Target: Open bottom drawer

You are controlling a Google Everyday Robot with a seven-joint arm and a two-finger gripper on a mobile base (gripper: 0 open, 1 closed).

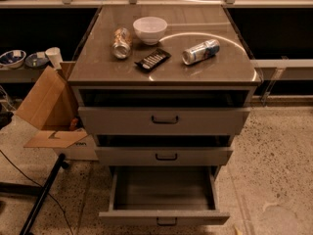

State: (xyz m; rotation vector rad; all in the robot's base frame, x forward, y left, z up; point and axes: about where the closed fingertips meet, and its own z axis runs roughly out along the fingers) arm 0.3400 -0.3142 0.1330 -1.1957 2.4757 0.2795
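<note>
The bottom drawer (164, 216) is the lowest of three grey drawers in the cabinet (164, 77). It stands pulled far out towards me, and its empty grey box interior (164, 187) is open to view. Its small dark bar handle (167, 223) sits at the lower edge of the view. The middle drawer (164, 156) and the top drawer (164, 120) stick out only slightly. My gripper is not in view; only a faint pale smear shows over the floor at the lower right.
On the cabinet top lie a white bowl (149, 29), a tipped can (122, 42), a second can on its side (200, 51) and a dark flat packet (152, 59). An open cardboard box (49, 109) stands at the left. A black stand leg (41, 197) crosses the floor at lower left.
</note>
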